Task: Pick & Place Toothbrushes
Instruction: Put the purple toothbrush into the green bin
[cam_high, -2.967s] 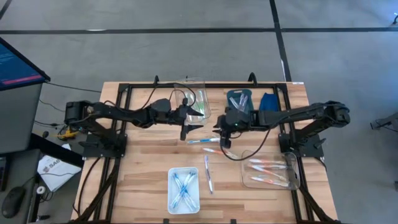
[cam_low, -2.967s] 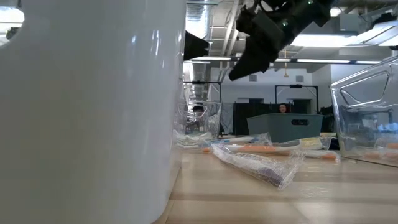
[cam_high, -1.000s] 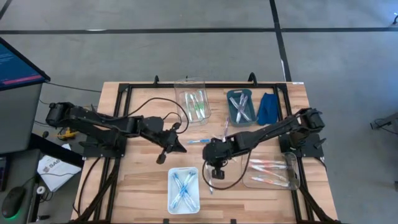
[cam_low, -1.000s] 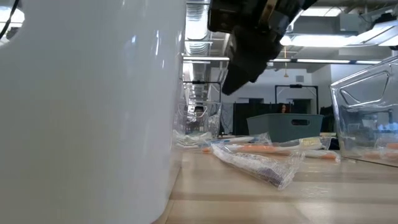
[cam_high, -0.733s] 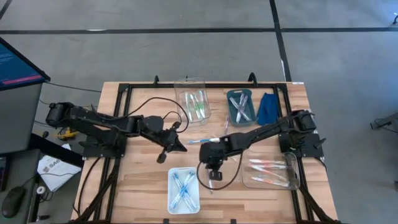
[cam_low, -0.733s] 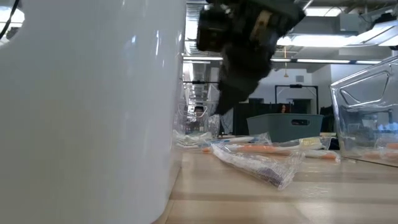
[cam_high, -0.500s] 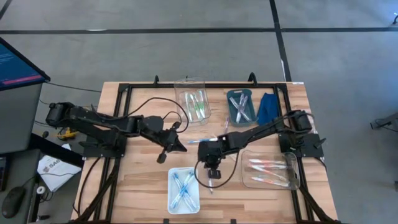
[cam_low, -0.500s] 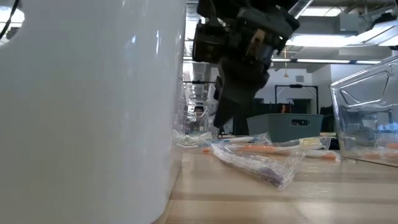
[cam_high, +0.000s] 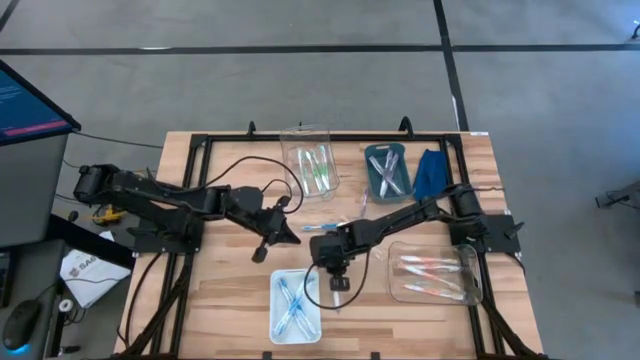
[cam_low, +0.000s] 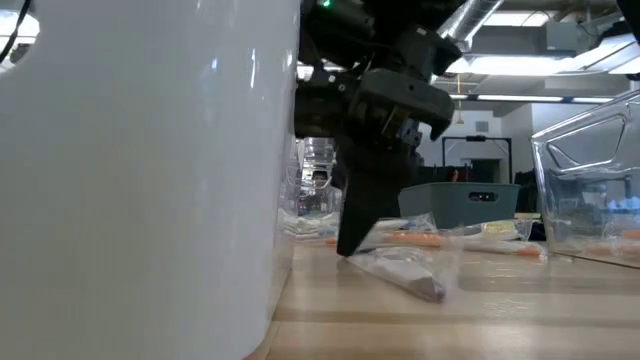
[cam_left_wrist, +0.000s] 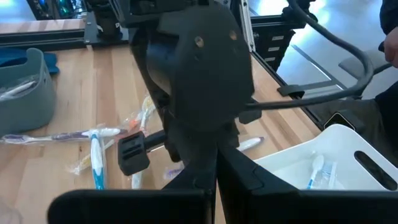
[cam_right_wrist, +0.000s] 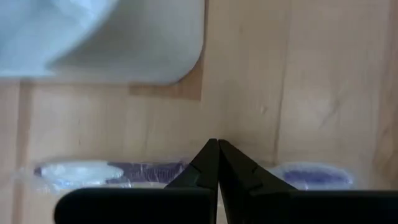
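Wooden table (cam_high: 230, 290) with a black frame around it. Left arm reaches in from the left edge; left gripper (cam_high: 293, 237) hangs over mid-table, fingers pressed together, nothing in them. Right arm stretches from the right side across to the centre; right gripper (cam_low: 345, 245) is down at the tabletop, tips pressed together, on or just against a wrapped toothbrush (cam_low: 405, 272) lying on the wood — can't tell if it's actually pinched.

Containers, big to small:
- clear bin (cam_high: 468, 285) at front right, orange-pink toothbrushes (cam_high: 425, 264) inside
- white tray (cam_high: 274, 310) at front centre, blue toothbrushes (cam_high: 291, 303) inside
- clear box (cam_high: 295, 135) at back centre, green toothbrushes (cam_high: 317, 168) inside
- grey-teal tub (cam_high: 370, 172) next to it, whitish toothbrushes (cam_high: 389, 172) inside

Blue cloth (cam_high: 431, 171) folded just right of the tub. Loose blue toothbrush (cam_high: 322, 227) on the wood between the two grippers.
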